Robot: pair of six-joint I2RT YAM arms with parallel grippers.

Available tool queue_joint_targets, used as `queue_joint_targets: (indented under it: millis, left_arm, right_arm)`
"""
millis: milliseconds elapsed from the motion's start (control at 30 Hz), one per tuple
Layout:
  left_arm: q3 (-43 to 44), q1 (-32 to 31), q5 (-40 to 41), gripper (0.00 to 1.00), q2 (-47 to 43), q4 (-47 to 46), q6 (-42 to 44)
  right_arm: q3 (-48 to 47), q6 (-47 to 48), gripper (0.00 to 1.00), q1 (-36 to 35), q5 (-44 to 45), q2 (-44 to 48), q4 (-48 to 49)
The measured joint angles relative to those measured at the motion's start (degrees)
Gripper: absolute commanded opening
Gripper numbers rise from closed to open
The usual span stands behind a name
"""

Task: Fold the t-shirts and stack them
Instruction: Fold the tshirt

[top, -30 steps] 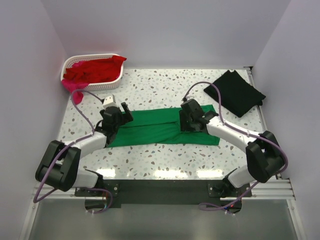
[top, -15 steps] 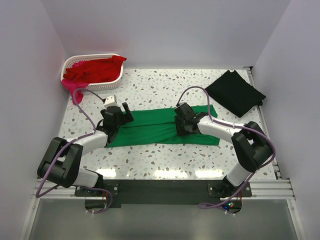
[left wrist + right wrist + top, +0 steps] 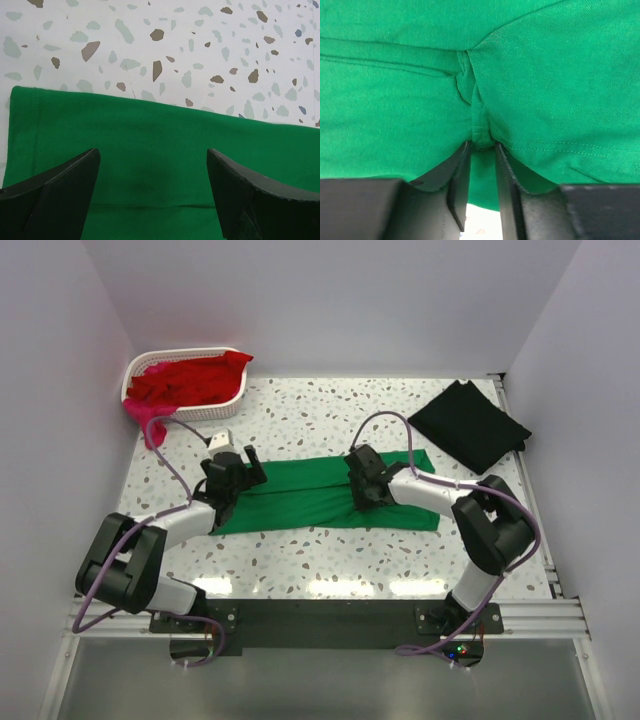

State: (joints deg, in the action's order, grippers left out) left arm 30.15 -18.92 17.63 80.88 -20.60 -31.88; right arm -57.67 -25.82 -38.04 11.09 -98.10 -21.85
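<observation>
Pale white walls (image 3: 330,300) enclose a speckled terrazzo desk (image 3: 300,410). The bright green cloth t-shirt (image 3: 300,502), folded into a strip, lies mid-desk with its long axis 9 to 3 o'clock. The left claw (image 3: 152,160) hangs wide apart over its 9 o'clock end, while the right claw (image 3: 482,145), nearer the centre, pinches a hem pucker.

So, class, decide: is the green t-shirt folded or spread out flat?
Folded lengthwise: the green t-shirt lies as a long narrow band, no sleeves sticking out, with an overlapping layer edge running along it.
</observation>
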Motion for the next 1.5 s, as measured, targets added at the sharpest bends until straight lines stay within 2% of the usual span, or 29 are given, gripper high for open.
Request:
queue_joint_targets:
  millis: [133, 300, 433, 1067, 1133, 1167, 1233, 1267, 1367, 1500]
  left_arm:
    - [0.0, 0.1, 0.0, 0.93, 0.5, 0.0, 0.0]
    - [0.0, 0.1, 0.0, 0.93, 0.9, 0.0, 0.0]
    - [0.0, 0.1, 0.0, 0.93, 1.0, -0.1, 0.0]
    - [0.4, 0.2, -0.5, 0.93, 2.6, -0.9, 0.0]
    - [0.4, 0.4, -0.5, 0.93, 2.6, -1.0, 0.0]
    - [0.4, 0.4, -0.5, 0.93, 2.6, -1.0, 0.0]
    - [0.4, 0.5, -0.5, 0.93, 2.8, -1.1, 0.0]
    - [0.5, 0.5, -0.5, 0.93, 3.0, -1.1, 0.0]
    - [0.9, 0.5, -0.9, 0.93, 3.8, -1.1, 0.0]
    - [1.1, 0.5, -1.0, 0.93, 4.2, -1.2, 0.0]
  right_arm:
    - [-0.6, 0.0, 0.21, 0.0, 0.5, -0.1, 0.0]
    - [-1.2, 0.0, 0.07, -0.1, 1.4, -0.1, -0.4]
    - [-1.7, 0.2, 0.01, -0.2, 1.4, -0.1, -0.9]
    - [-6.9, -0.1, 0.01, -4.9, 1.8, -0.2, -6.2]
    - [-7.5, -0.2, 0.09, -5.3, 2.1, -0.4, -6.7]
    - [-7.8, -0.3, 0.2, -5.4, 2.7, -0.5, -7.0]
    - [-8.1, -0.9, 0.34, -5.5, 3.8, -0.7, -7.9]
    - [-8.1, -1.1, 0.46, -5.6, 4.8, -0.7, -8.6]
    - [-8.0, -1.6, 0.53, -5.1, 8.3, -0.5, -10.9]
    - [-5.3, -1.7, 0.52, -1.1, 9.9, 3.2, -11.6]
